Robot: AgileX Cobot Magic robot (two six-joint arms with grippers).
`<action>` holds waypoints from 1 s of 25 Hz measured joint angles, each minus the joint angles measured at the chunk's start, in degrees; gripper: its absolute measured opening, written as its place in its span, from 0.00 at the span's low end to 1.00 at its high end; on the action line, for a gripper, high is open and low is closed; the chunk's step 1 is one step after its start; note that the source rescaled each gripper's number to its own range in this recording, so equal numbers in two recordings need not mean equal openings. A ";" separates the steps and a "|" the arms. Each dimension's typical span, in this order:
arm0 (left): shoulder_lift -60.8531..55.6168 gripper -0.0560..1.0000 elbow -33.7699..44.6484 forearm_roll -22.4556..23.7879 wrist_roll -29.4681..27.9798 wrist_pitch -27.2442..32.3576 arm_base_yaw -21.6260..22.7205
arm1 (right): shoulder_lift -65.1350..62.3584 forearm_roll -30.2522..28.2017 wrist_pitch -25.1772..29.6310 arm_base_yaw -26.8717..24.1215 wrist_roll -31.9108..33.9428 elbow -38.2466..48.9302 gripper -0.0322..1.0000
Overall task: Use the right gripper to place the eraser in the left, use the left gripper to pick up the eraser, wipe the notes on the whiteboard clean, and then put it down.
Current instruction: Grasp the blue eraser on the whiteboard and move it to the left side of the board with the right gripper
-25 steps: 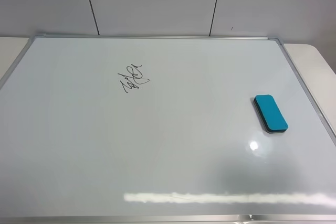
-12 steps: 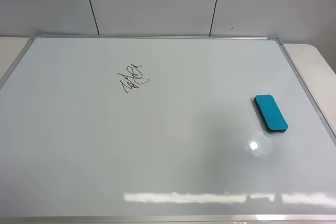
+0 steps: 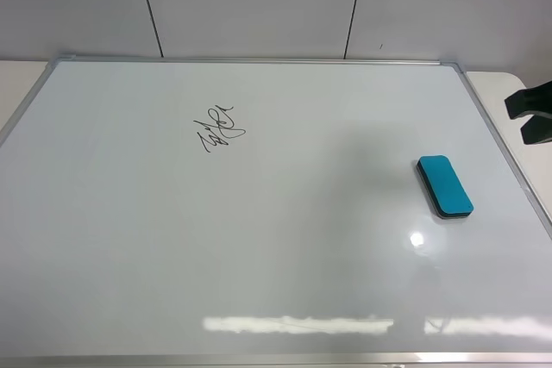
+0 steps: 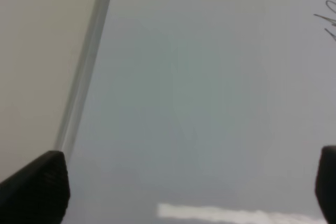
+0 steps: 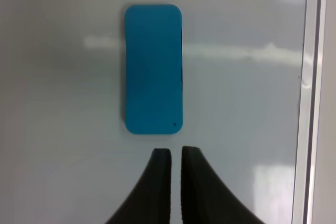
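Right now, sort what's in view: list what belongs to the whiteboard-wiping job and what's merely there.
Belongs to the job:
- eraser
- notes
- whiteboard
- right gripper
- left gripper

Merely there:
- table under the board
- wall behind it

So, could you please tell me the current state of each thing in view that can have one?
Teal rectangular eraser: lying flat on the board, not gripped.
Black handwritten notes: intact, not yet wiped.
White metal-framed whiteboard: lying flat, notes on it.
Left gripper: open, empty.
Right gripper: shut, empty, still well away from the eraser.
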 joint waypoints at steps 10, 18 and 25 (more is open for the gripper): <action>0.00 0.89 0.00 0.00 0.00 0.00 0.00 | 13.92 1.01 -7.69 0.26 -0.04 0.00 0.03; 0.00 0.89 0.00 0.00 0.00 0.00 0.00 | 19.90 1.07 -11.81 0.26 -0.19 -0.01 0.03; 0.00 0.89 0.00 0.00 0.00 0.00 0.00 | 23.72 2.88 -13.76 0.39 -0.44 -0.01 0.03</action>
